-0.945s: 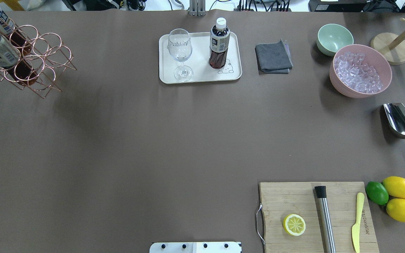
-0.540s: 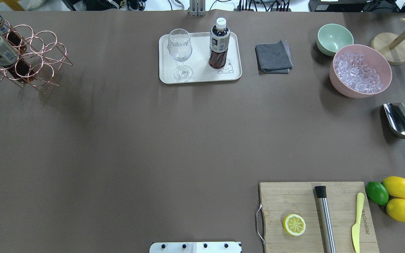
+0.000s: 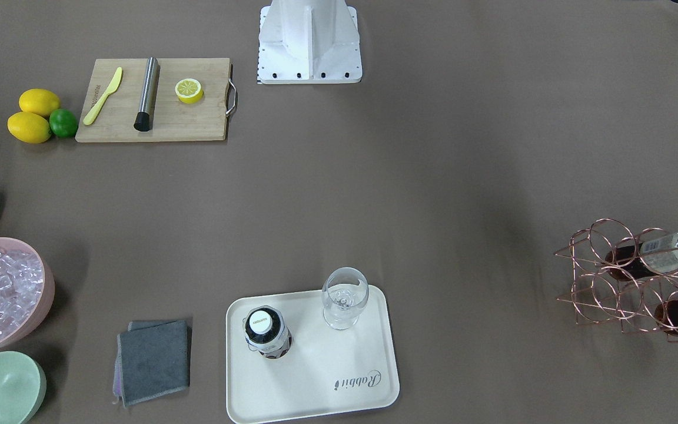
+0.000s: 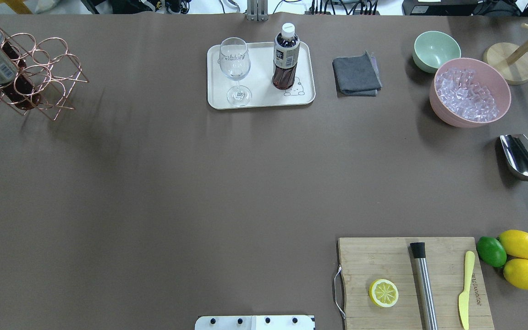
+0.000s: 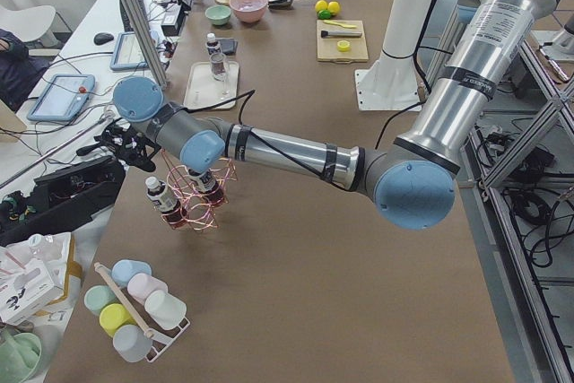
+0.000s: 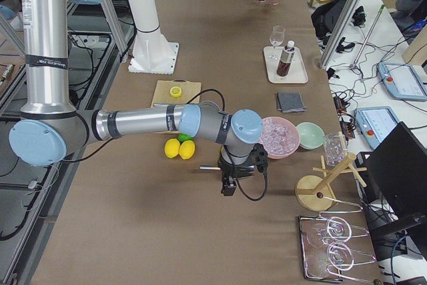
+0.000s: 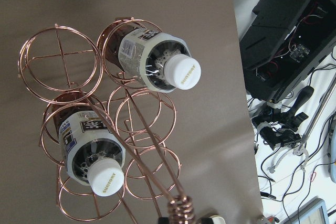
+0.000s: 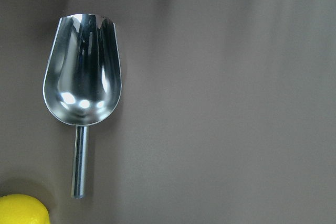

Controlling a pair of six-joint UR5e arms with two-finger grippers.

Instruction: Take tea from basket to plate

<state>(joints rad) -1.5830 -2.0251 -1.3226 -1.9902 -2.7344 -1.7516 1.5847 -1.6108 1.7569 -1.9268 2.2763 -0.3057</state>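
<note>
One tea bottle (image 4: 286,57) stands upright on the cream plate (image 4: 264,98), next to a wine glass (image 4: 234,64); it also shows in the front view (image 3: 266,333). The copper wire basket (image 4: 39,78) hangs tilted at the table's far left end with two more tea bottles (image 7: 152,61) in its rings. Its coiled handle top (image 7: 181,209) sits right at my left gripper (image 5: 143,154), which holds the basket. My right gripper (image 6: 230,181) hovers over the metal scoop (image 8: 81,82); it is wide open.
A grey cloth (image 4: 356,74), a mint bowl (image 4: 436,48) and a pink bowl of ice (image 4: 470,91) sit right of the plate. A cutting board (image 4: 383,261) with a lemon half, muddler and knife, plus lemons and a lime (image 4: 491,251), lies front right.
The basket with its two bottles has moved left and slightly back, toward the table's left end. The bottle and glass on the plate have not moved.
</note>
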